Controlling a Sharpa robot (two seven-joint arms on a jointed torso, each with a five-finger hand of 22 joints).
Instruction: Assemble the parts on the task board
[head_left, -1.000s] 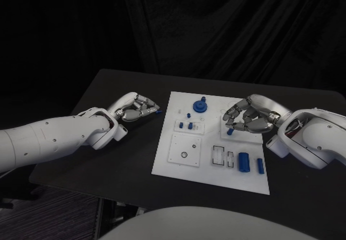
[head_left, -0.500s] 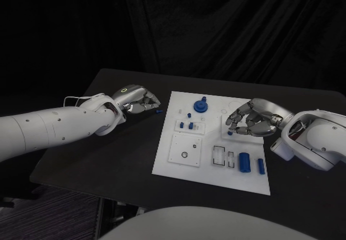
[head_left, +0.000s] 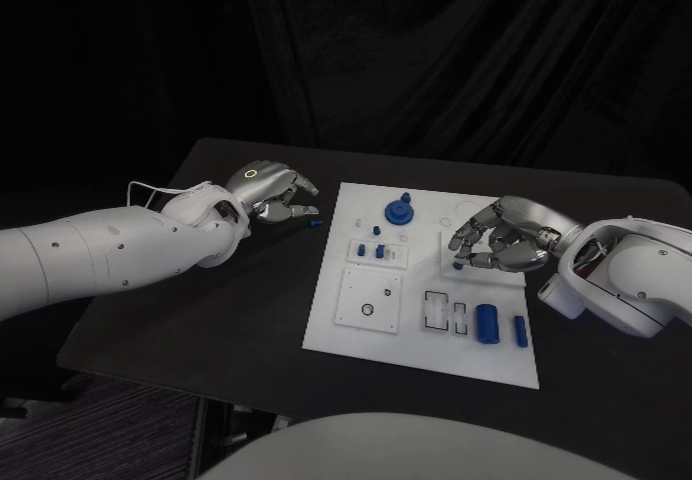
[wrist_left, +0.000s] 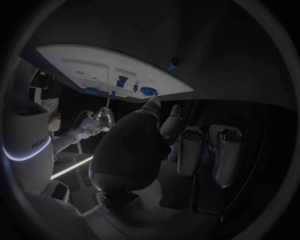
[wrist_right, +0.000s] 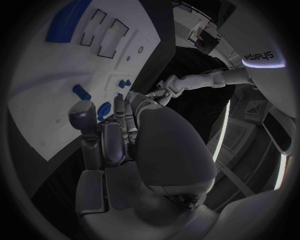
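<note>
Black table (head_left: 202, 300) with white task board (head_left: 418, 340), blue parts (head_left: 490, 322) in its recesses; left hand (head_left: 274, 195) empty, thumb and fingers apart, right hand (head_left: 498, 240) grasping unclear.

Left wrist view: on the white casing of the robot's body stood a dark wordmark, seen upside down; it appeared to read "Sharpa", though the letters were small.
Right wrist view: on the white casing of the robot's body stood the same dark wordmark, seen upside down, reading "Sharpa".
Task board (head_left: 387, 333): no legible text or numbers could be made out.
</note>
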